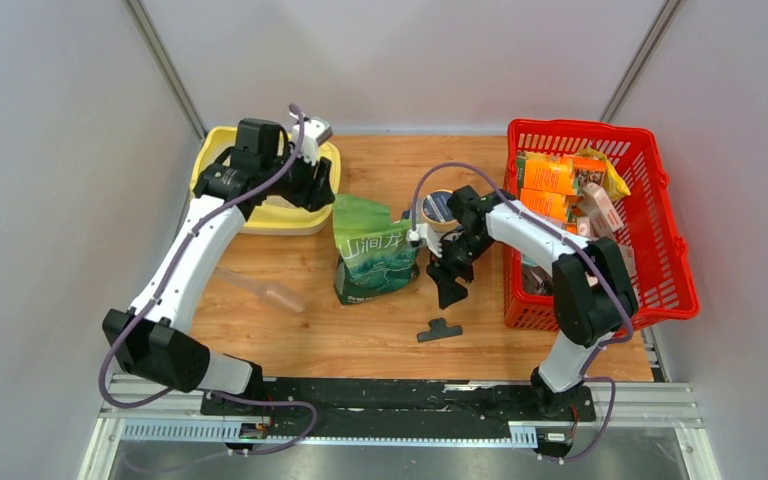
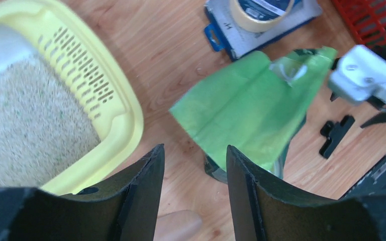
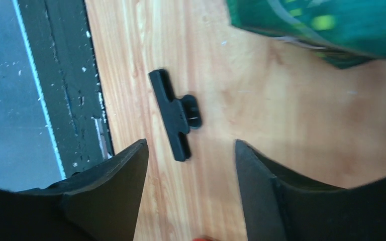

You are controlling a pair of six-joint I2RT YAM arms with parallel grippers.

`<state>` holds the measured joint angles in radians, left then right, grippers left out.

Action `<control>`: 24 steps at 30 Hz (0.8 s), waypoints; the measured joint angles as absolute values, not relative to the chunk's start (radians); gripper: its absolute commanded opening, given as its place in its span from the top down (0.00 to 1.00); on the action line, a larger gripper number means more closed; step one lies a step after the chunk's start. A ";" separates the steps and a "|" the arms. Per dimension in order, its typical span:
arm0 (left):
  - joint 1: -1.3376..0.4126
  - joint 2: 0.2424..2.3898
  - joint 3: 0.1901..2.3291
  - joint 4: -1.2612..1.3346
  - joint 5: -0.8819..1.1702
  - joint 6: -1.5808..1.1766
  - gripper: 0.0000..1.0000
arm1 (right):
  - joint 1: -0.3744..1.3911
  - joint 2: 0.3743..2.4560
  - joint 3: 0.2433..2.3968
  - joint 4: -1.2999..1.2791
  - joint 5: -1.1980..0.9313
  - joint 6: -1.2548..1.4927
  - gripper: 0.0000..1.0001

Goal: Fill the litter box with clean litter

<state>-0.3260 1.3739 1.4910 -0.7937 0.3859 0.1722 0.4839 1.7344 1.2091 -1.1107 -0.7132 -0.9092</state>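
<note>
- The left tool (image 2: 195, 165) is seen with its fingers apart and nothing between them, poised over the right-hand end of the litter box (image 2: 123, 108).
- The litter box is placed at the far-left corner of the bench (image 1: 380, 340), and clean litter (image 2: 25, 115) is already spread across its floor.
- The green litter pouch (image 1: 375, 255) is found standing on the bench between the 2 arms, just right of the litter box and nearer the bases.
- The right tool (image 3: 191, 160) is also held apart and empty, just beside the pouch's right edge. A black clip (image 3: 176, 113) is left lying on the bench beneath it, untouched.
- The deciding relation is this: the pouch lies to the right of the left tool and nearer the bases, and to the left of the right tool. The right tool is judged the closer of the 2.
- The pouch's long axis is read as running from its base up to a floppy open top at the far side. How far it leans cannot be told.
- For any further pour, it is judged that the pouch would have to be carried leftward and away, over the yellow rim.
</note>
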 measured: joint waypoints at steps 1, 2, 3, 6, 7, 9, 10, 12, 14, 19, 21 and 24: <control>-0.300 1.393 1.496 -0.791 0.385 0.126 0.43 | 0.475 1.729 1.231 -1.117 -0.710 -0.907 0.29; -0.285 1.407 1.497 -0.787 0.383 0.099 0.43 | 0.467 1.720 1.251 -1.120 -0.706 -0.905 0.26; -0.267 1.427 1.497 -0.784 0.383 0.061 0.42 | 0.458 1.707 1.271 -1.124 -0.703 -0.900 0.24; -0.241 1.479 1.497 -0.767 0.397 -0.002 0.36 | 0.438 1.668 1.350 -1.137 -0.690 -0.865 0.20; -0.241 1.494 1.497 -0.760 0.411 -0.015 0.35 | 0.433 1.660 1.374 -1.138 -0.688 -0.852 0.19; -0.242 1.523 1.497 -0.751 0.442 -0.032 0.35 | 0.421 1.644 1.431 -1.131 -0.684 -0.814 0.15; -0.242 1.536 1.497 -0.745 0.458 -0.037 0.35 | 0.412 1.632 1.455 -1.121 -0.683 -0.791 0.09; -0.242 1.561 1.497 -0.733 0.500 -0.039 0.36 | 0.402 1.612 1.483 -1.097 -0.681 -0.738 0.02; -0.242 1.581 1.497 -0.725 0.543 -0.035 0.39 | 0.395 1.596 1.501 -1.066 -0.667 -0.684 0.00; -0.242 1.633 1.502 -0.723 0.656 -0.010 0.71 | 0.390 1.592 1.547 -1.003 -0.619 -0.584 0.00; -0.242 1.659 1.516 -0.733 0.698 -0.002 0.86 | 0.389 1.599 1.579 -0.994 -0.610 -0.565 0.00; -0.242 1.684 1.538 -0.740 0.776 0.011 0.97 | 0.389 1.620 1.629 -0.968 -0.592 -0.527 0.00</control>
